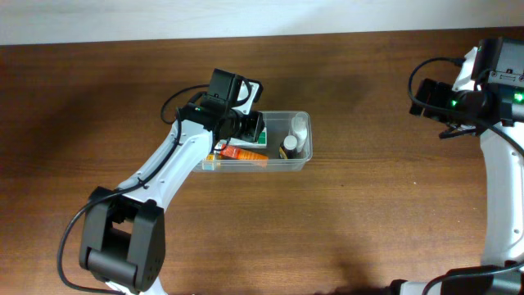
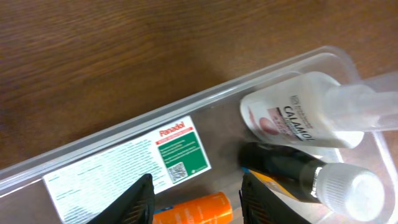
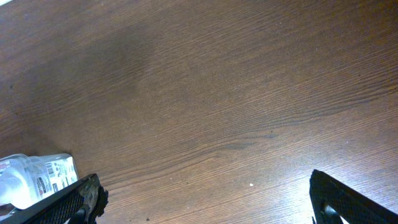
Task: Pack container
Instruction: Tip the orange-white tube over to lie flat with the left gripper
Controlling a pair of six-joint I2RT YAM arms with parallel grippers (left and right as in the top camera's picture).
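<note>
— How many things are in the container?
— Five: one white bottle, one dark bottle, one box, one orange tube, one yellow item.
— Where is it?
— Mid-counter, with wide wood past every edge.
— Fingers?
— The left fingers are partly spread over the tube. The right fingers are wide apart, far off.

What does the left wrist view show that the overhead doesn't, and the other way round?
Left wrist only: readable labels, Panadol on the box, lettering on the clear bottle. Overhead only: the container in full, the left gripper over it, the right gripper far off to one side. Both: the orange item and the white-capped dark bottle inside the container.
</note>
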